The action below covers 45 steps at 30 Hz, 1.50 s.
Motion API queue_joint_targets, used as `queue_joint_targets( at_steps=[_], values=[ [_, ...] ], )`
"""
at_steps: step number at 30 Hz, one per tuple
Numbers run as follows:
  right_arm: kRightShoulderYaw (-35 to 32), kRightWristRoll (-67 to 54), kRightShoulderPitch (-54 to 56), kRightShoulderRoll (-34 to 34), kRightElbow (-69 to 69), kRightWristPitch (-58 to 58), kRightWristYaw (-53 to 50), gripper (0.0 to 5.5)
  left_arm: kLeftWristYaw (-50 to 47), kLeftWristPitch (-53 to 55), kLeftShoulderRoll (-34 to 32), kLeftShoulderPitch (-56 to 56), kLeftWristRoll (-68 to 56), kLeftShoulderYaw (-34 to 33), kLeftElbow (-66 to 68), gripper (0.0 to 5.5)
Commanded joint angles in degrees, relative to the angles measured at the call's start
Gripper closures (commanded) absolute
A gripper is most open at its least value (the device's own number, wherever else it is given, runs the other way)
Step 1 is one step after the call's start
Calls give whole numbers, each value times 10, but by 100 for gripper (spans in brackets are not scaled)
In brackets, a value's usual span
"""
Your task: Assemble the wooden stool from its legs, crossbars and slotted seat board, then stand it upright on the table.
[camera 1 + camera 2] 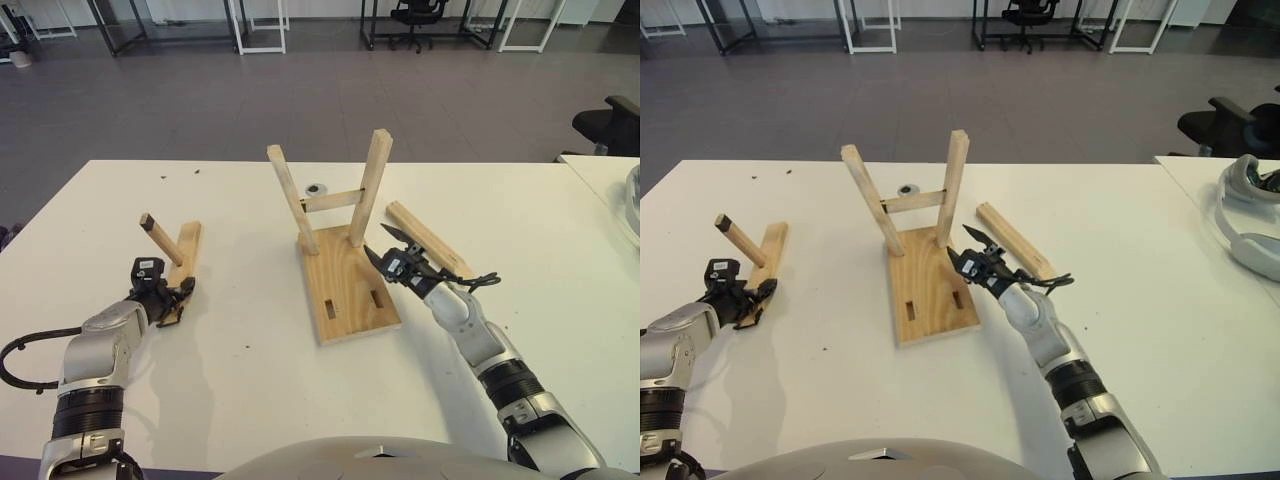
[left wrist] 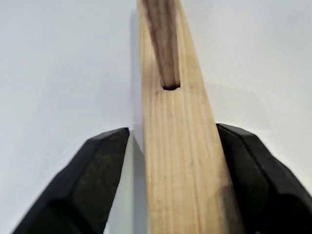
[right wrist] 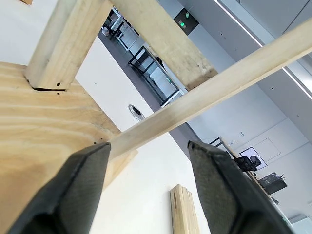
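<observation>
Left eye view: the slotted seat board (image 1: 350, 285) is lying flat at frame centre on the table (image 1: 250, 400). One upright leg (image 1: 292, 197), a second upright leg (image 1: 371, 185) and a crossbar (image 1: 330, 201) are already sitting in its far end, while two near slots (image 1: 330, 308) are waiting empty, so roughly half seems done. A loose leg (image 1: 428, 238) is lying right of the board. The left claw (image 2: 173, 129) is straddling, spread, a leg with crossbar stub (image 1: 185, 253) at left. The right claw (image 1: 377, 240) is gaping beside the second upright leg.

The pale rectangular wooden seat board (image 1: 345, 275) lies flat on the white table (image 1: 240, 380), its two near slots empty. Two wooden legs (image 1: 370, 187) stand tilted in its far slots (a thin crossbar (image 1: 330, 200) joins them). A loose leg (image 1: 428, 238) lies just to its right. Well to the left, another flat leg (image 1: 188, 250) carries a short crossbar (image 1: 157, 233) sticking up.
</observation>
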<state>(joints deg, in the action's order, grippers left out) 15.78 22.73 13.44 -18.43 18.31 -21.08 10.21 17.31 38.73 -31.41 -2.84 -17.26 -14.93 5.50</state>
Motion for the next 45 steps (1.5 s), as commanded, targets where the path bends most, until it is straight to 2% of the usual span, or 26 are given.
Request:
queue_joint_targets(
  at_steps=[1,4,8,11,13,17,22,33,45],
  values=[
    [1,4,1,5,4,3,-9,258,12,-4,-6,11,26,24,20,291],
    [-11,-19,1,13,3,14,-6,258,17,-32,-10,16,37,28,31,340],
    [-88,-235,22,56,-53,139,99,258,38,-168,0,-9,-10,-62,4,347],
    [-139,-426,66,69,-165,298,165,198,59,-191,-39,-32,-44,-122,-60,347],
    [-187,-545,133,89,-227,393,133,155,58,-174,-81,-74,-49,-137,-113,347],
    [-229,-710,243,131,-279,519,75,151,76,-85,-119,-177,-124,-90,-256,347],
    [-256,-832,292,189,-288,572,5,151,81,-14,-126,-204,-173,-16,-393,347],
    [-278,-924,308,223,-273,588,-63,151,80,2,-91,-199,-175,80,-466,347],
    [-300,-1026,249,199,-286,629,-132,385,113,-33,-96,-155,-120,112,-468,347]
  ],
)
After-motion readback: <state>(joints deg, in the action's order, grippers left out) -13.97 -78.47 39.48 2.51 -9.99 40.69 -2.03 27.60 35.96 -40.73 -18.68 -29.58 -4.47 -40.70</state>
